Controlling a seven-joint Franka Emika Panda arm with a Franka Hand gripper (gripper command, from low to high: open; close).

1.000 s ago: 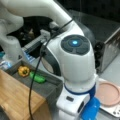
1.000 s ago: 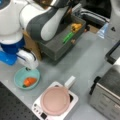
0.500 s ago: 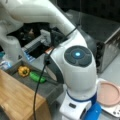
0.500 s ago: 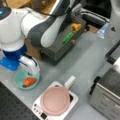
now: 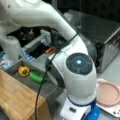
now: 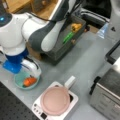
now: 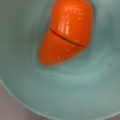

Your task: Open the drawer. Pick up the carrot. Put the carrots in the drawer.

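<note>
The carrot (image 7: pixel 66 32) is a stubby orange piece with a cut line across it. It lies in a teal bowl (image 7: pixel 75 95) and fills the top of the wrist view; no fingers show there. In a front view the carrot (image 6: pixel 29 81) rests in the bowl (image 6: pixel 18 80) by the arm's blue base, and my gripper (image 6: pixel 34 74) hangs just above the bowl's far rim, close to the carrot. The drawer (image 6: pixel 59 47) stands pulled out, with dark grey walls (image 5: pixel 47 88) and a dark grey front (image 5: pixel 17 100). It holds a yellow lump and a green vegetable, no carrot.
In the drawer lie the yellow lump (image 6: pixel 76 26) (image 5: pixel 23 71) and green vegetable (image 6: pixel 67 37) (image 5: pixel 37 77). A pink plate (image 6: pixel 55 100) (image 5: pixel 108 93) sits on a white hot plate. The silver toaster oven (image 6: pixel 107 92) (image 5: pixel 105 37) stands at the right. The arm's white body (image 5: pixel 77 75) blocks much of a front view.
The arm's hand has come down and slightly right toward the teal bowl with the carrot. The carrot and the drawer's contents have stayed in place.
</note>
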